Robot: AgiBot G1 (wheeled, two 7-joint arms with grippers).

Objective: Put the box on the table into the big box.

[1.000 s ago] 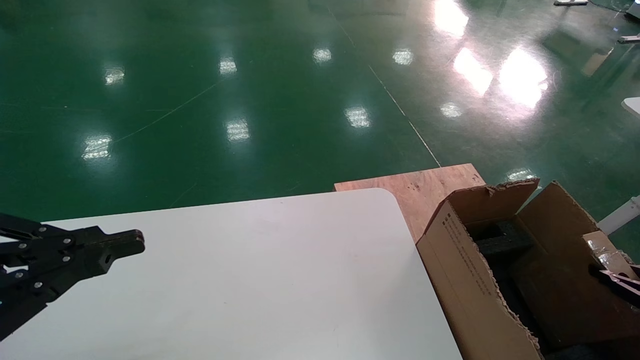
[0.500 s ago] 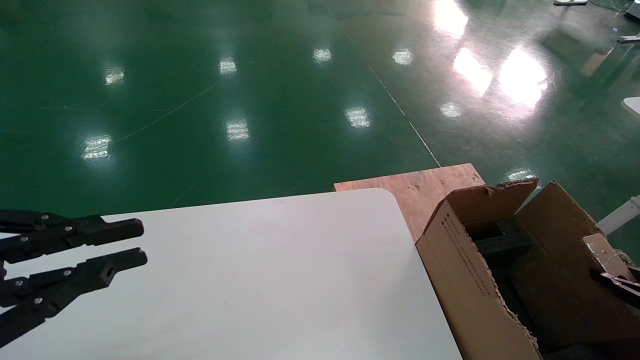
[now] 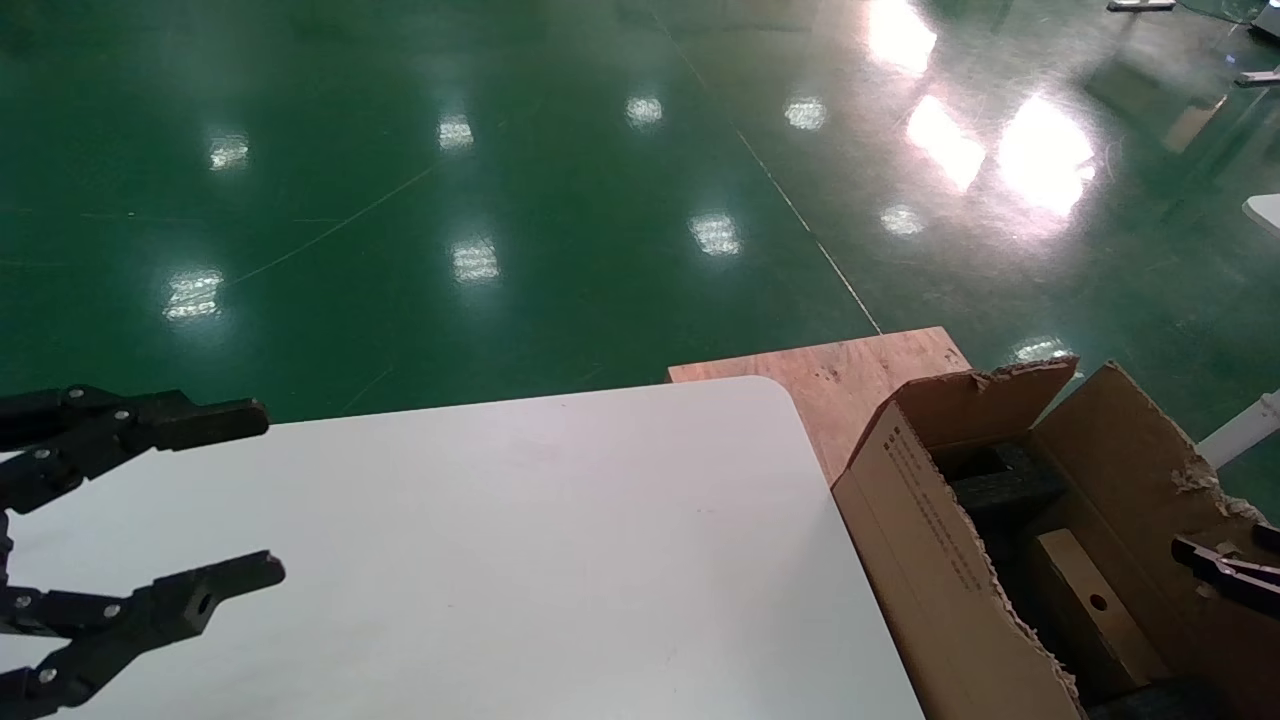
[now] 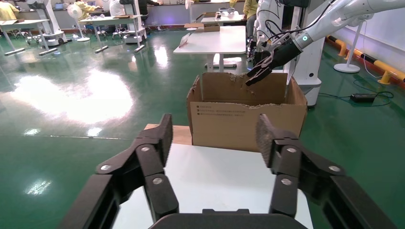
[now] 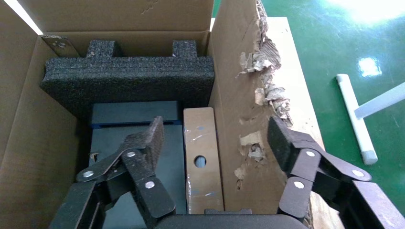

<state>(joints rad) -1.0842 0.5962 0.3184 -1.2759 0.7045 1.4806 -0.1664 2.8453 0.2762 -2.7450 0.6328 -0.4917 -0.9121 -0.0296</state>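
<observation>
The box, a light-brown cardboard one with a round hole, lies inside the big box against its far wall, beside dark foam. In the right wrist view the box is free between the spread fingers. My right gripper is open above it, one finger inside the big box and the other outside the torn wall. Only its tip shows in the head view. My left gripper hangs open and empty over the table at the left.
A flat plywood board lies under the carton beyond the table's rounded corner. Black foam and a grey-blue block fill the carton's other side. A white leg stands at the right. Green floor surrounds everything.
My right gripper has let go of the box, which now lies at the bottom of the big box. My left gripper has gone from shut to half open.
</observation>
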